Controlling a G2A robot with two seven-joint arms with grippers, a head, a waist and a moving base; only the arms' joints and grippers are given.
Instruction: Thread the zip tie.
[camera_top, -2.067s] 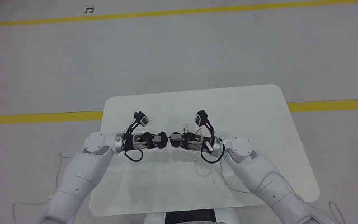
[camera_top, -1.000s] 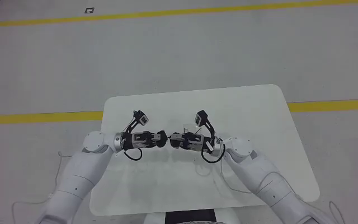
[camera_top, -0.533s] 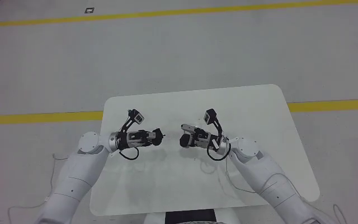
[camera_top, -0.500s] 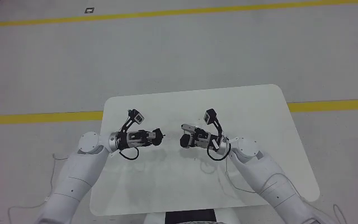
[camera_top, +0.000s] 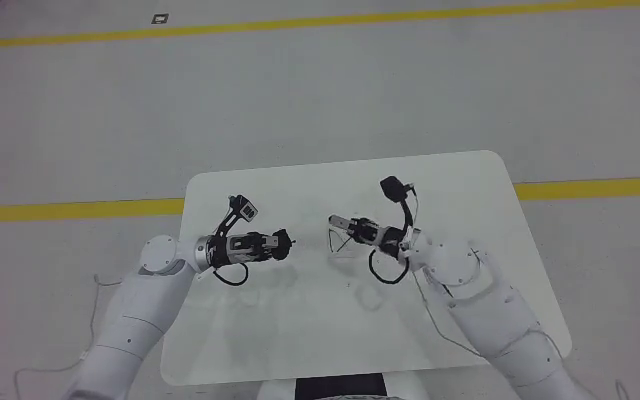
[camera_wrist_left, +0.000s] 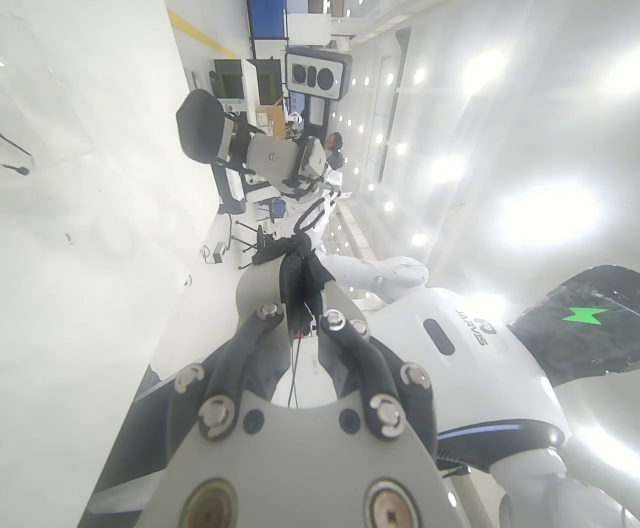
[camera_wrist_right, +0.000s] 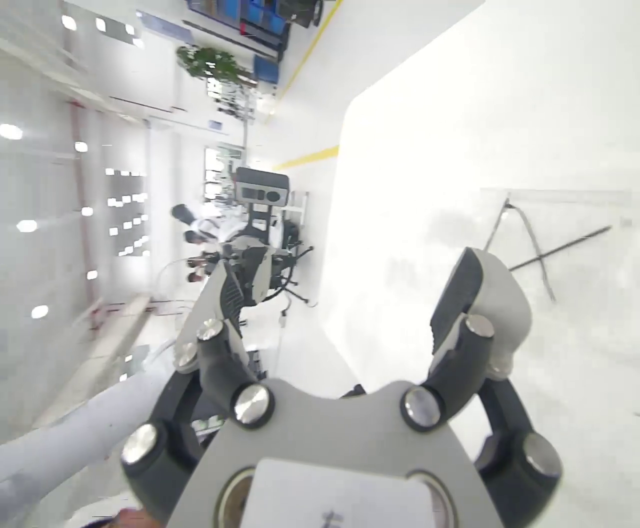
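Flat white desk (camera_top: 470, 200) with rounded corners, both arms out over it.

Left claw (camera_top: 284, 243): hangs a little left of the desk's middle, tip pointed across at the other arm. On my left wrist feed its black fingertips (camera_wrist_left: 295, 255) are pressed together with no gap. I cannot tell whether anything is pinched there.

Right claw (camera_top: 338, 224): near the middle of the desk, apart from the left claw, the two facing each other. It is spread wide. On my right wrist feed the grey fingers with black pads (camera_wrist_right: 462, 285) stand well apart and hold nothing.

Task's thing: thin dark plastic zip ties (camera_wrist_right: 539, 258), a few strips lying crossed over one another, flat on the desk near its middle. They rest on or inside a clear plastic sheet or bag (camera_wrist_right: 575, 210); I cannot tell which. The strips lie just beyond the right claw's tip, off to the side of one finger and not between the two. I cannot judge from my feeds how high that claw sits above them. The left claw is farther from the strips than the right one.
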